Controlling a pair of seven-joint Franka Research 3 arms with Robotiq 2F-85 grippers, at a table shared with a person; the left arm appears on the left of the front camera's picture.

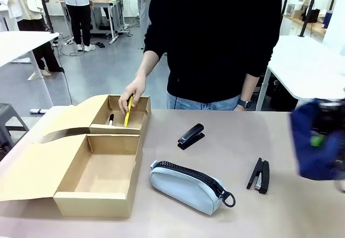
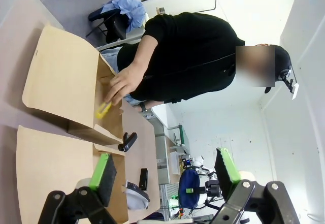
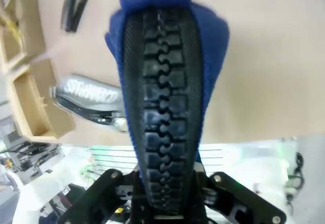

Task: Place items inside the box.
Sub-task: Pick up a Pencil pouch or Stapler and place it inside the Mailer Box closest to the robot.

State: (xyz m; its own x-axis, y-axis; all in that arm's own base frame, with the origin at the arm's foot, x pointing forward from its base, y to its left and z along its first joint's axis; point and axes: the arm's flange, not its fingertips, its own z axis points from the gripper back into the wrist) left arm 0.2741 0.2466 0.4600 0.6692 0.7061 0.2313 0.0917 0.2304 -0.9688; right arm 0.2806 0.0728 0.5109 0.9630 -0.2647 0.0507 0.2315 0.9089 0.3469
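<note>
Blue fabric with a chunky black zip sits between the jaws of the right gripper (image 1: 318,140). They pinch the blue pouch (image 3: 167,76) and hold it up off the table (image 1: 291,216). The right wrist view shows this sharply, while the front view gives only a blur. Beyond those jaws and off to their left in the wrist view lies the grey zip pouch (image 3: 86,99), and here its white lettering can be read, upside down, as "CAMPUS". The cardboard boxes lie further left of the jaws. The left gripper (image 2: 163,160) has its jaws spread wide with nothing between the green pads. Ahead of them in its own view, a person's hand (image 2: 122,84) holds the yellow utility knife (image 2: 104,109) in the farther cardboard box. The front view adds a pen (image 1: 111,120) in that box beside the knife, and shows the nearer box bare. It also shows a black stapler (image 1: 191,135) on the table beyond the grey pouch, and a second stapler (image 1: 259,175) between that pouch and the right jaws.
</note>
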